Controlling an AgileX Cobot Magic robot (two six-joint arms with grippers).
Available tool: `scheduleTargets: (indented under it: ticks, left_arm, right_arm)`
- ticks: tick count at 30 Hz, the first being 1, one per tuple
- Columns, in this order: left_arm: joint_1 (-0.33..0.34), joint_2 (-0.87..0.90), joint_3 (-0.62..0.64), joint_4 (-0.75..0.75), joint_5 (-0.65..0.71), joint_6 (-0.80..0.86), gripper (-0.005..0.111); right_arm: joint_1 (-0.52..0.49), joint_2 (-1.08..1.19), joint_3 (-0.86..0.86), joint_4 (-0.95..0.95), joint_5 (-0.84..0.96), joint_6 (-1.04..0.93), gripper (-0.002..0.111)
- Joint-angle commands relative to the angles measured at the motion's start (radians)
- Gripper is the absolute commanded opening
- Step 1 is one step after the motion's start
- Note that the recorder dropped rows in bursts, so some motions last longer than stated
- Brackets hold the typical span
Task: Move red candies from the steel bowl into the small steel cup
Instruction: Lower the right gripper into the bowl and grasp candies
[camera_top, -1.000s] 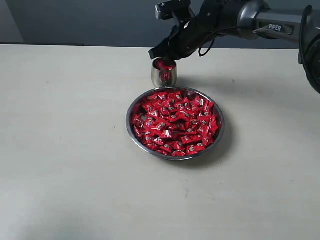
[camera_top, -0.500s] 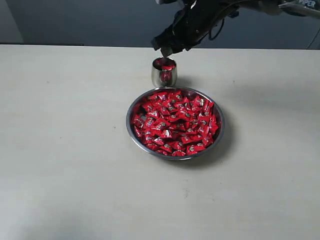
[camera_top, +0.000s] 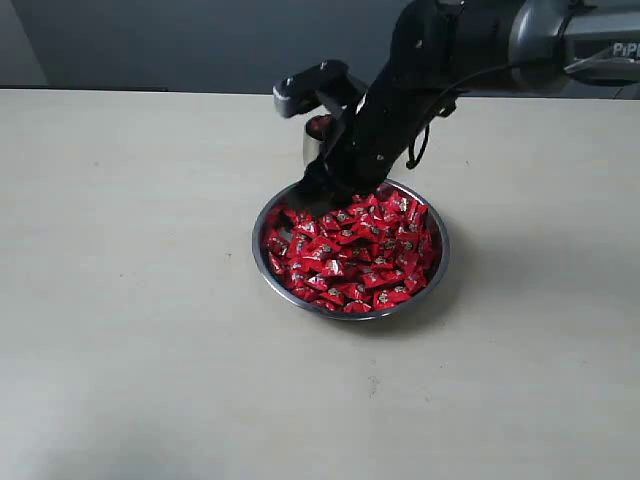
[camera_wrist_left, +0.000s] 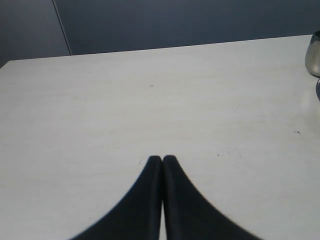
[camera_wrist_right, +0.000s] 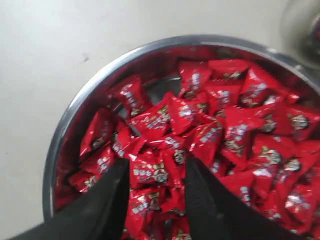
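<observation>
In the middle of the tabletop (camera_top: 120, 300) sits the steel bowl (camera_top: 255, 245), heaped with red candies (camera_top: 350, 250). The small steel cup (camera_top: 311, 148) stands just beyond its far rim, mostly hidden by the right arm. The right tool (camera_wrist_right: 157, 169) is over the bowl's far-left part, fingers part open above the candies and gripping none. The left tool (camera_wrist_left: 161, 160) hangs over bare tabletop, fingers pressed together, empty.

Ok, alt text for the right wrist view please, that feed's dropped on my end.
The right pincer is open at the red candies heaped in the steel bowl, its dark fingers above the candies. The bowl sits on a pale table.
</observation>
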Motion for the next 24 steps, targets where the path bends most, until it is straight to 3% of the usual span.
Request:
scheduleTargets:
  ticks: [1,18,19,22,24]
  left_arm:
    - [-0.008,-0.005,-0.008,0.002,-0.005,-0.002,0.000]
    - [-0.008,-0.005,-0.008,0.002,-0.005,-0.002,0.000]
    - [-0.008,-0.005,-0.008,0.002,-0.005,-0.002,0.000]
    - [-0.008,-0.005,-0.008,0.002,-0.005,-0.002,0.000]
    - [-0.008,-0.005,-0.008,0.002,-0.005,-0.002,0.000]
  right_arm:
    - [0.025,0.014,0.030,-0.011,-0.029,-0.001,0.037]
    - [0.041,0.116,0.032,-0.025,-0.056,-0.001,0.037]
    - [0.041,0.116,0.032,-0.025,-0.056,0.001,0.033]
    - [0.041,0.114,0.032,-0.025,-0.056,0.004,0.000]
    - [0.041,0.099,0.032,-0.027,-0.053,0.011,0.000]
